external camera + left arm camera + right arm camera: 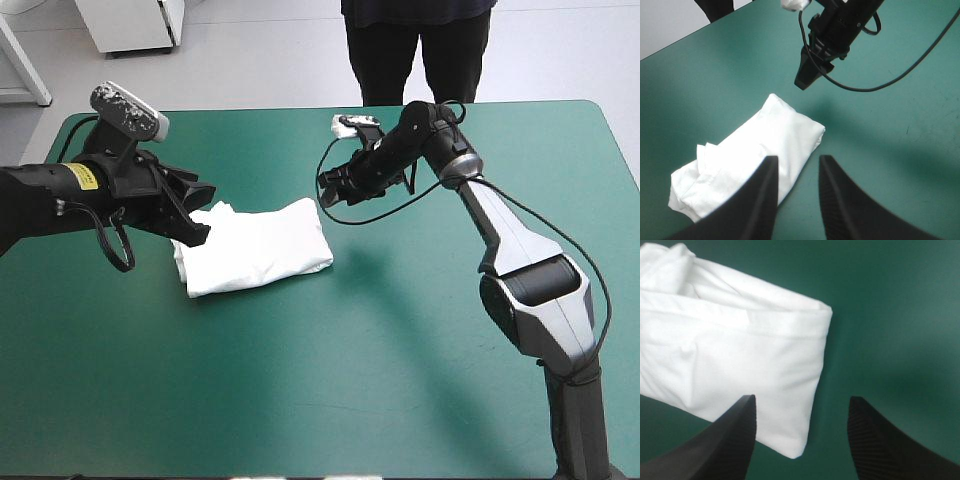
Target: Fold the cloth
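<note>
T-shirt (730,350) (folded) just fwd of right end effector (801,399)

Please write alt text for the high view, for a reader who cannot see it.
A white T-shirt, folded into a bundle, lies on the teal-green table. The left gripper is at one end of it, the right gripper close to the other end.

One folded white T-shirt (255,248), two pairs of black jaws, one teal-green-covered table (400,360).
</note>
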Action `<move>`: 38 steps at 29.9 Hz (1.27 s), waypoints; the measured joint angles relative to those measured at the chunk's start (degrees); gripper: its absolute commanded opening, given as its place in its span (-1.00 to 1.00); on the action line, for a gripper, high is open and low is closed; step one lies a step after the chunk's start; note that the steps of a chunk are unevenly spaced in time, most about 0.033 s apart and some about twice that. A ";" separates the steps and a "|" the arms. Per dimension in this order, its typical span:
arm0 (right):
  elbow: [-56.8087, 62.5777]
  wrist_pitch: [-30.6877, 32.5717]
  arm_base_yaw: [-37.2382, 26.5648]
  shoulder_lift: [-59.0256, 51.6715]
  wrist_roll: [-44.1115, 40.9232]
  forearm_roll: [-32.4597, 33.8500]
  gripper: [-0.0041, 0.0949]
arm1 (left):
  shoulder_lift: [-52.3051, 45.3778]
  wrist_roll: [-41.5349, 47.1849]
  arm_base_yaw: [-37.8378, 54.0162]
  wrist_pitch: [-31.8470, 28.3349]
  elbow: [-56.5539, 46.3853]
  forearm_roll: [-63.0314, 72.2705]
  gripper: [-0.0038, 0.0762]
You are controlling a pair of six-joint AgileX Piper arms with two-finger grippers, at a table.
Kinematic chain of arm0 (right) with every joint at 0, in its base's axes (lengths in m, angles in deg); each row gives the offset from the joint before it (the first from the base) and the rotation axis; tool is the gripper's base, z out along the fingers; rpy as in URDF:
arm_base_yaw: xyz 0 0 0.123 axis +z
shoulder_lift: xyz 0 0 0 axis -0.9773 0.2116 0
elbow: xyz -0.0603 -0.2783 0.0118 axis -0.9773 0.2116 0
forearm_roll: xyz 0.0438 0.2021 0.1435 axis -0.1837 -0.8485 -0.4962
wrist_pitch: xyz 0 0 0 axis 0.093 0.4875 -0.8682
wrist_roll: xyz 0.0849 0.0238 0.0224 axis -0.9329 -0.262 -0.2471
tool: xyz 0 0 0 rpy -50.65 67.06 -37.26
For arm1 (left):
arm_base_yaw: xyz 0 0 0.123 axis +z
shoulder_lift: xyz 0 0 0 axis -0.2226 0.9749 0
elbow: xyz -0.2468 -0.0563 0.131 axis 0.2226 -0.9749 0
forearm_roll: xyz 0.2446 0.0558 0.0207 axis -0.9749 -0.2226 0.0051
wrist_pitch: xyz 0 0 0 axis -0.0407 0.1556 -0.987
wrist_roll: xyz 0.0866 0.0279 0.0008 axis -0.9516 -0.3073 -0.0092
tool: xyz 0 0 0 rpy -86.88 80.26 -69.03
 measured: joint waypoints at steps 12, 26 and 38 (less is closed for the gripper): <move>2.25 -0.46 2.24 3.44 1.89 -3.26 0.15 | 0.00 -0.30 0.00 0.00 0.00 -0.27 -0.02; 2.25 -1.12 4.59 8.53 2.71 -5.61 0.00 | 0.00 -0.01 0.00 0.00 0.00 0.85 -0.02; 2.02 -1.60 4.50 9.73 3.40 -4.11 -0.94 | -2.20 0.44 0.00 0.00 0.00 1.95 -0.02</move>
